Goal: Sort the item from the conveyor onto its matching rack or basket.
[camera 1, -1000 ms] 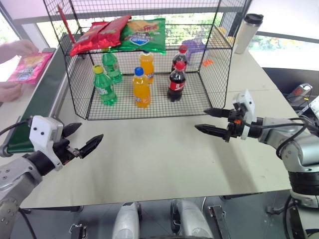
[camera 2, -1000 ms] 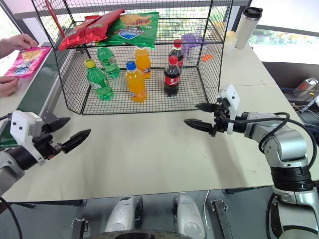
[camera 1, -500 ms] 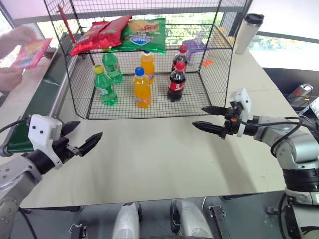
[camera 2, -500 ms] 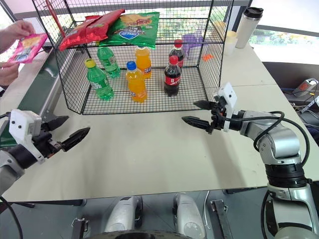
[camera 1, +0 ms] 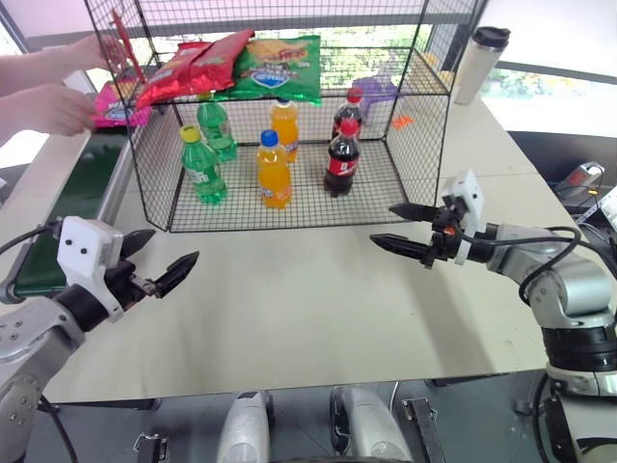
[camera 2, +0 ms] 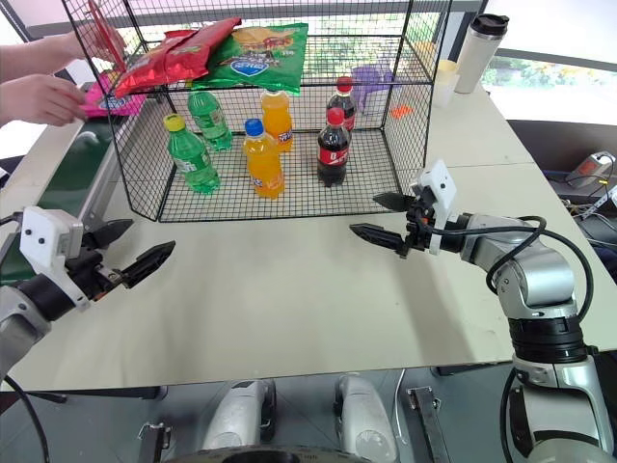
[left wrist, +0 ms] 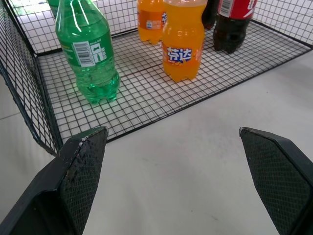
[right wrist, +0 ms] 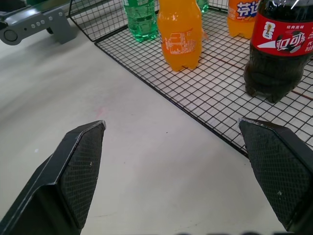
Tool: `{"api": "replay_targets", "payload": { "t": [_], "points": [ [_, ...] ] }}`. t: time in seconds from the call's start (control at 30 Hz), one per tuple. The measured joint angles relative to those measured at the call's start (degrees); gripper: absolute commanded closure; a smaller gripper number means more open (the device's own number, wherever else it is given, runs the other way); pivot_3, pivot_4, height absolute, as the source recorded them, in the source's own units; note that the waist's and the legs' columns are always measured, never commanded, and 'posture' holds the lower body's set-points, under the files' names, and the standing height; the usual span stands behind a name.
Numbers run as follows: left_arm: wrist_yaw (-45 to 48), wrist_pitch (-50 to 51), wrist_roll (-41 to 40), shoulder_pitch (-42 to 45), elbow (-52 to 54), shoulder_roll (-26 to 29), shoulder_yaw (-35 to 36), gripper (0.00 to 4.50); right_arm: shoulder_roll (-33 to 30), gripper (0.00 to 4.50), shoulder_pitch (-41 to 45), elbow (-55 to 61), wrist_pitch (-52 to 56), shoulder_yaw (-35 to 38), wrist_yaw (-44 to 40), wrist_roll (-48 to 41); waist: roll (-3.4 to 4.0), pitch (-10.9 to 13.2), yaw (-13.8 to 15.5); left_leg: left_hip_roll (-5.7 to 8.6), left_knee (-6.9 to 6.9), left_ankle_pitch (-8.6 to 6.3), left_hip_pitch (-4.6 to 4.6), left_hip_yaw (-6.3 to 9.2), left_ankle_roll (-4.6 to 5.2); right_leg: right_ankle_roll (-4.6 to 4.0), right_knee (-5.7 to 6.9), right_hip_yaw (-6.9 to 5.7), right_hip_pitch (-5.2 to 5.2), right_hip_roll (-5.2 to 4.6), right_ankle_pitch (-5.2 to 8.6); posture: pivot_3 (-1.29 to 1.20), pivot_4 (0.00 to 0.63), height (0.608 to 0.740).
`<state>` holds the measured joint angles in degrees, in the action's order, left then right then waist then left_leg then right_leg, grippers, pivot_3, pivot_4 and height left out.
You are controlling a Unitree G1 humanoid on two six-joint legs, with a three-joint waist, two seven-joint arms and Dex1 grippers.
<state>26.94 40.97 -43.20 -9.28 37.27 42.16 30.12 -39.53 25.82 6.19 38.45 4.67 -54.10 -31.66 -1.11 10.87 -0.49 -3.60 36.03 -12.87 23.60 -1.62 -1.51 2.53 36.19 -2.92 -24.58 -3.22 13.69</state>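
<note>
A person's two hands (camera 1: 53, 104) are beside the pink crisp bag (camera 1: 116, 108), which lies at the far end of the dark-green conveyor (camera 1: 87, 178), right against the left side of the black wire rack (camera 1: 415, 135). Part of the bag is hidden behind the mesh and a red bag. My left gripper (camera 1: 174, 249) hovers open and empty over the table's near left, beside the conveyor's roller end. My right gripper (camera 1: 384, 224) hovers open and empty in front of the rack's right corner. In both wrist views the fingers (left wrist: 83, 166) (right wrist: 80, 161) stand wide apart with nothing between them.
Red crisp bags (camera 1: 188, 68) and a green bag (camera 1: 280, 66) lie on the rack's upper shelf. Green (camera 1: 202, 166), orange (camera 1: 273, 172) and cola bottles (camera 1: 341, 159) stand on its floor. A tumbler (camera 1: 477, 63) stands at the back right. Bare beige table (camera 1: 289, 289) lies between my grippers.
The person's hands carried the pink bag they already held at the left over to the right, up to the rack. Both of my grippers kept still and open.
</note>
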Motion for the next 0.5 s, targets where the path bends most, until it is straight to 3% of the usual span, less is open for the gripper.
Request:
{"api": "replay_targets", "payload": {
  "t": [0.5],
  "points": [
    [-1.0, 0.0, 0.4, -2.0, 1.4, -0.4, 2.1, 0.04, 2.5, 0.00, 3.4, -4.1, -0.9, -2.0, -0.6, 1.0, 0.00, 0.0, -0.2, -0.01, 0.00, 0.00, 0.00, 0.00, 0.00, 0.01, 0.02, 0.00, 0.00, 0.02, -0.01, 0.00, 0.150, 0.740]
  ]
}}
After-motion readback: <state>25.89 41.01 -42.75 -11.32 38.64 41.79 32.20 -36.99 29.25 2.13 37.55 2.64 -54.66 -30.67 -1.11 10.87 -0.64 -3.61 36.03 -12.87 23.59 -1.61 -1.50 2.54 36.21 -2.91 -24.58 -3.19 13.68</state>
